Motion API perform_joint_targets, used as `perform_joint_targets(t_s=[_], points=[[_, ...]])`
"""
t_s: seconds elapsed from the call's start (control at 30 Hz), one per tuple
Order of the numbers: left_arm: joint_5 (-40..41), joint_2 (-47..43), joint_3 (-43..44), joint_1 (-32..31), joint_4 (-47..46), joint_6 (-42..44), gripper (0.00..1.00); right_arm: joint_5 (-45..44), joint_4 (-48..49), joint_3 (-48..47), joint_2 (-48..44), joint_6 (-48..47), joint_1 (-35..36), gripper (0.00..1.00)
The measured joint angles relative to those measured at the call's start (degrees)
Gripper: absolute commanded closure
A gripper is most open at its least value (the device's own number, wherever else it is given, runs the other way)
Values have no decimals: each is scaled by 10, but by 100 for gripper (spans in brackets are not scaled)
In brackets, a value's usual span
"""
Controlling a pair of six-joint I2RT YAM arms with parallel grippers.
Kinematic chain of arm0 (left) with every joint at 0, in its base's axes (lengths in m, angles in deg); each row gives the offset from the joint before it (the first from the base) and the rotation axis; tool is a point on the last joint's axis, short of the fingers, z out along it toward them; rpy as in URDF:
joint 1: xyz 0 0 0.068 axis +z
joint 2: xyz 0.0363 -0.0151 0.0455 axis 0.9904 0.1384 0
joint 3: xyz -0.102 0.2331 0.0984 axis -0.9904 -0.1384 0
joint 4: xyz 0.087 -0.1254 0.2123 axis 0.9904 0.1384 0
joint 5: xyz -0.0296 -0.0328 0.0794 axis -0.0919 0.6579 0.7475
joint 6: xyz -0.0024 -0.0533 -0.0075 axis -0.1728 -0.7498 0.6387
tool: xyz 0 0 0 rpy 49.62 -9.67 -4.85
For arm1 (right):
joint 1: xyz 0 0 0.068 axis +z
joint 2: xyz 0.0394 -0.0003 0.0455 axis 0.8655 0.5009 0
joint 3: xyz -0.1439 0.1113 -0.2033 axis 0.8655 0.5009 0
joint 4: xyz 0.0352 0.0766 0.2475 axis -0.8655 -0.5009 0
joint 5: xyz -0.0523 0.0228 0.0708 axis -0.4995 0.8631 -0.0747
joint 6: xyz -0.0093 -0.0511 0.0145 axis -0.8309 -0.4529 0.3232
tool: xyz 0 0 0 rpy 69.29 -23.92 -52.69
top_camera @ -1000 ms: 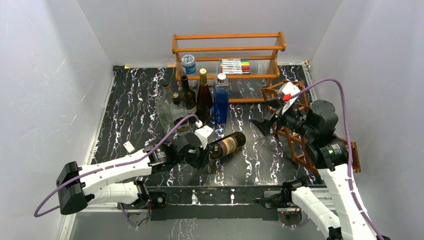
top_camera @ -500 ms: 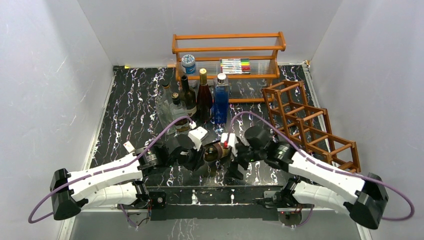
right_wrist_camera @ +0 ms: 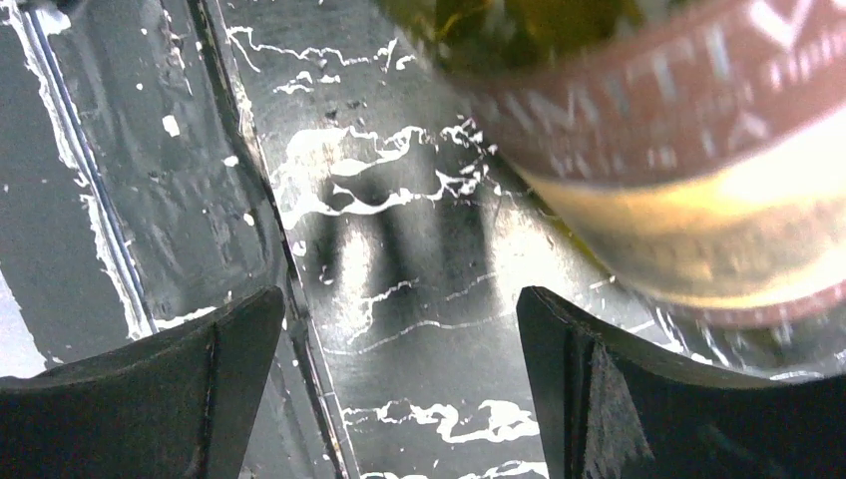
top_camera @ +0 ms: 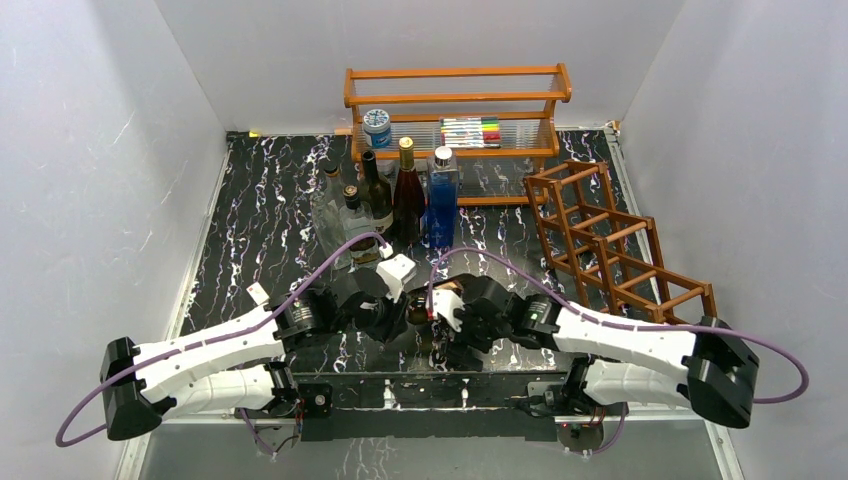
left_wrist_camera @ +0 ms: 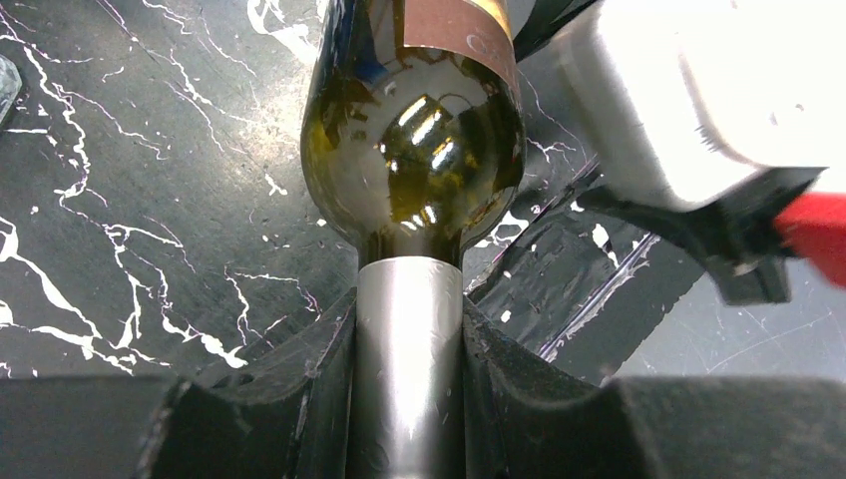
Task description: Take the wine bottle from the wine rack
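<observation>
Two grippers crowd one bottle near the front edge of the table (top_camera: 260,220). The left gripper (left_wrist_camera: 409,334) is clamped hard on the silver foil (left_wrist_camera: 409,289) at the neck of the wine bottle (left_wrist_camera: 414,150), with a finger pressed to each side. The bottle lies on its side, low over the black marbled surface. It sits between the two arms and well apart from the wine rack (top_camera: 625,232), which stands over at the right with every visible cell bare. By the look of it the bottle is already off, and what is left is getting it settled safely.

The right gripper (right_wrist_camera: 399,329) hangs just beside the bottle's body with its fingers spread wide and nothing between them. The label (right_wrist_camera: 678,130) sits up and off to one side of that gap.

To do this well, the neck clamp should stay firm, because foil over glass is smooth and a heavy body will want to swing. The open fingers should line up square across the labelled part, with the bottle centred between them, before they close. Any lift or turn should be slow, and should steer clear of the standing bottles (top_camera: 390,200) just behind.

Plenty is hard to read. From above, both wrists cover nearly the whole bottle. Whether the glass rests on the table or hangs just over it cannot be told. The base is cut off in both wrist views, and the label is blurred.
</observation>
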Motion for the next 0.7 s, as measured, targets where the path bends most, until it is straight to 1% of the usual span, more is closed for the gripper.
perform_joint_targets(t_s=[0.1,0.13,0.27,0.37,0.43,0.53,0.7], points=[[0,-1,2,0,5,0,100,-13,-4,25,-50,0,0,2],[1,-1,2,0,5,0,100,-18,12,32,-67,-26,0,2],[15,-3,2,3,11,0,100,-42,132,40,-125,-143,0,2],[16,-2,3,3,11,0,100,-53,206,39,-155,-192,0,2],[16,-1,5,3,11,-1,100,-52,231,35,-148,-210,0,2],[17,5,10,3,12,0,100,-46,259,17,-99,-232,0,2],[23,7,18,6,22,-4,100,-6,264,16,-43,-269,0,2]])
